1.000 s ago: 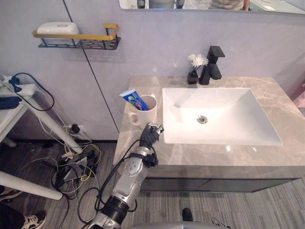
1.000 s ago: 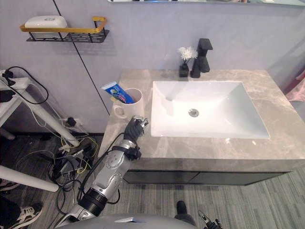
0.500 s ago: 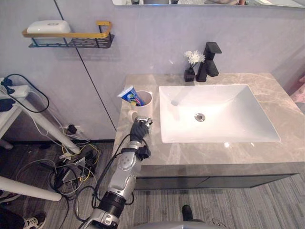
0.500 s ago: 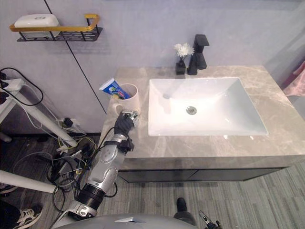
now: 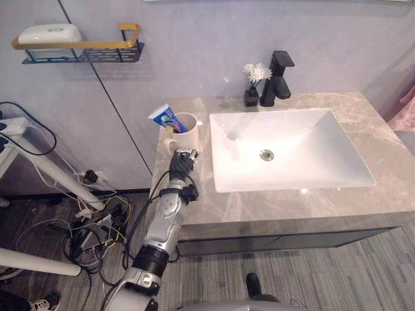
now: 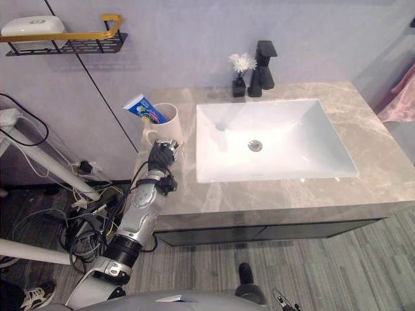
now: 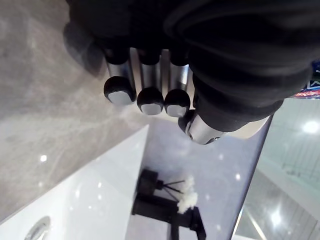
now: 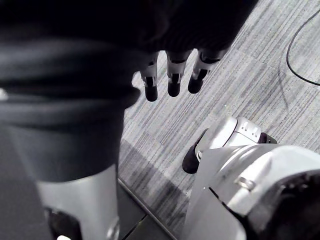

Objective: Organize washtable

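Left hand (image 5: 182, 165): fingers closed, empty, beside white ceramic mug (image 5: 188, 136) at grey marble worktop's (image 5: 272, 204) left edge; approach step.
Next: likely push mug back.
Right hand (image 8: 173, 80): slack, empty.

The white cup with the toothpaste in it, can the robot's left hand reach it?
Probably yes. The left hand is just in front of the white cup on the counter, with nothing between them.
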Available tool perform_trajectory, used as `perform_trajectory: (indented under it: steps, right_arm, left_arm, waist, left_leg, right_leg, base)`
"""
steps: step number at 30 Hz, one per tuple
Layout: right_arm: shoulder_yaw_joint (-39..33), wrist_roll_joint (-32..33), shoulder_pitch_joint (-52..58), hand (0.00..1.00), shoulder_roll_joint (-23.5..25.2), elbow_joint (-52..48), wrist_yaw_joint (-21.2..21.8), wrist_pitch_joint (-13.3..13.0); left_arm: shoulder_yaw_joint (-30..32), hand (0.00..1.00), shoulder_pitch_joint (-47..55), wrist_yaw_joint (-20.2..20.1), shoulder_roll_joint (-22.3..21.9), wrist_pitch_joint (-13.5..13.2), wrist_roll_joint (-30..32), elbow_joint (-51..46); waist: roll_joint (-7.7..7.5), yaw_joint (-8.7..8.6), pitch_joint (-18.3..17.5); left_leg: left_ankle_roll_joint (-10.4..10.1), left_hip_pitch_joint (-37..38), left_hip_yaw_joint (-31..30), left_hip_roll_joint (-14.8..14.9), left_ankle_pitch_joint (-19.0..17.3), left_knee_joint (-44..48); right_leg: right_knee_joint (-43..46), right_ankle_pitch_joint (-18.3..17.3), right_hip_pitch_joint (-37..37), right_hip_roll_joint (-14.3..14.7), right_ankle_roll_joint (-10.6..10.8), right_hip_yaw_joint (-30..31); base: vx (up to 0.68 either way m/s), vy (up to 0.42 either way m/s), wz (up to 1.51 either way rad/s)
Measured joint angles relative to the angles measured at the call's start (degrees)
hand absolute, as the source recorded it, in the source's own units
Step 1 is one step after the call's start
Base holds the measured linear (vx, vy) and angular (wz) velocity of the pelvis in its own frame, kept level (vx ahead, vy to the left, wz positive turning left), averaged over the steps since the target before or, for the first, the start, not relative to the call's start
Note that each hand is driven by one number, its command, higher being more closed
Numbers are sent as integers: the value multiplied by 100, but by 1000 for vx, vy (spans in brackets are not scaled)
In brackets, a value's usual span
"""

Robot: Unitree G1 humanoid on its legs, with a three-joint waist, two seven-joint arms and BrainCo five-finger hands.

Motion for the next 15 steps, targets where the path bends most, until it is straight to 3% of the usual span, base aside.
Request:
perform_trajectory:
  steps: [11, 15]
  right_arm:
    - [-29, 1, -1, 0, 7, -9, 59, -1]
    - [-58, 1, -24, 0, 7, -15, 62, -2]
  left_arm:
    - [407, 100, -584, 203, 15, -53, 181, 539]
    - [450, 100, -747, 312, 124, -112, 228, 609]
  waist:
    - [-1, -33, 80]
    - [10, -132, 102]
  left_leg:
    - [-19, -50, 163, 17, -17, -12]
    - [-19, -159, 190, 19, -17, -1]
  right_leg:
    - [2, 32, -164, 51, -15, 173]
    - [11, 48, -285, 59, -17, 198]
  base:
    - [3, -1, -7]
    - [4, 0, -2]
